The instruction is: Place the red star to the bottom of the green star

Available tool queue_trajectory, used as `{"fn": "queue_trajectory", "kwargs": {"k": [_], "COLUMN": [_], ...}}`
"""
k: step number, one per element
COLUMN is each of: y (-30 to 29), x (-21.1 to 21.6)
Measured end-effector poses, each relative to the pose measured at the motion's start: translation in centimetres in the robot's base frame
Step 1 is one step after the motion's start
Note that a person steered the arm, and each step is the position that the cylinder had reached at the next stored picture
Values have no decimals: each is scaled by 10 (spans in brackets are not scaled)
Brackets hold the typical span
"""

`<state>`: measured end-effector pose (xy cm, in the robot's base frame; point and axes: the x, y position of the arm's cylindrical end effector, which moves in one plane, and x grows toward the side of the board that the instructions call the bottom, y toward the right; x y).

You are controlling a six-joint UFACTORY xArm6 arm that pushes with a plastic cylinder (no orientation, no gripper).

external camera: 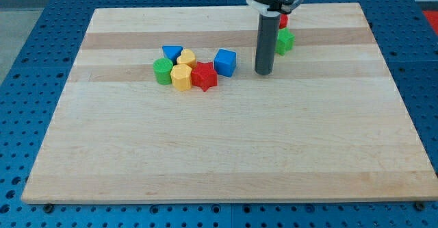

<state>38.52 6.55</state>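
A pale wooden worktop (226,146) of joined planks fills most of the view, resting on a blue perforated base. From the view's top a robot arm comes down, ending in a straight dark rod. This tool has no jaws to open or close and holds nothing; its tip (264,73) rests on the worktop in the upper middle, touching no block.

To the view's left of the tip, well clear of it, sits a tight cluster of small plastic blocks. The blue cube (225,62) is nearest the tip. Just beside it on the left lies the red star-shaped block (204,76), the piece to be moved, pressed against a yellow hexagonal block (181,77). Behind those are a second, rounded yellow block (187,57) whose shape is unclear, a blue triangular block (172,52) and a green cylindrical block (163,70) at the cluster's left end.

Just right of the rod, partly hidden by it, is the green star-shaped block (285,42), with a small red block (283,21) above it, its shape hidden.

The task appears to be at an early stage: the red star is far left of its goal. The next move likely calls for bringing the tip round to the star's left side, then pushing it rightward to sit below the green star, without dragging the blue cube along.
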Motion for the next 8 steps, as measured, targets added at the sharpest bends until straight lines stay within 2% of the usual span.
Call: {"fn": "queue_trajectory", "kwargs": {"k": [1,3,5,7,8], "y": [-6,-67,-114,-153,-169], "x": [3,72,29,28,8]}}
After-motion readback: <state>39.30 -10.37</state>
